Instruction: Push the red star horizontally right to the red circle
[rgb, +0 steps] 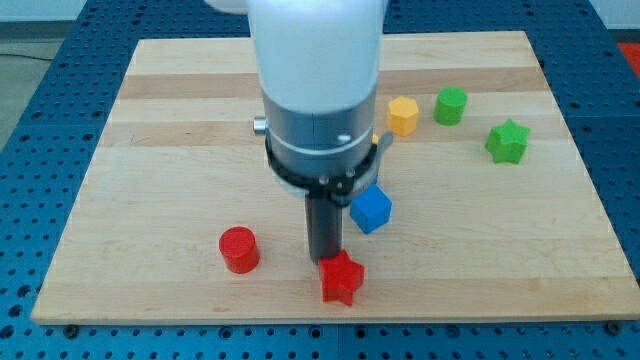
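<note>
The red star (341, 279) lies near the view's bottom edge of the wooden board (170, 140), at the centre. The red circle (239, 249), a short cylinder, stands to its left and slightly higher in the view, about a block's width of bare wood between them. My tip (325, 263) comes down just above and left of the red star, touching or nearly touching its upper left edge. The arm's white and grey body hides the board's middle behind it.
A blue cube (371, 210) sits just right of the rod, above the red star. A yellow hexagon (403, 115), a green cylinder-like block (451, 105) and a green star (507, 141) lie at the view's upper right.
</note>
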